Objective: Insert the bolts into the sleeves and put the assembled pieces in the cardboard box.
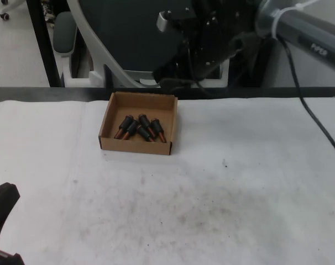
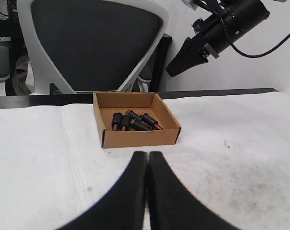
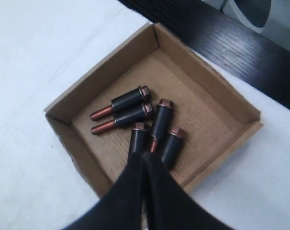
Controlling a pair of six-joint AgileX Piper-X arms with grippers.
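Above the far part of the white cloth-covered bench (image 1: 239, 193), the right gripper (image 3: 144, 155) is hanging directly over a shallow brown cardboard box (image 3: 106, 67), its two black fingers pressed together and holding nothing. Five assembled pieces (image 3: 129, 115), copper-coloured hex-head bolts seated in black cylindrical sleeves, are lying flat on the box floor just beneath those fingertips. Two are resting side by side, parallel and touching, their threaded ends pointing toward one wall. The other three are bunching close beside them with long axes running roughly crosswise to that pair, one partly hidden behind the fingers. The left gripper (image 2: 148, 154) is sitting well above the near part of the bench, jaws likewise closed and empty, aiming at the box's front wall but well apart from it. The right arm is therefore by far the nearer to the pieces, which are lying straight below its jaws. With all five pieces lying assembled inside the box, the job is looking at or near its finish, and any further pick would be calling for the closed jaws to be opening first.
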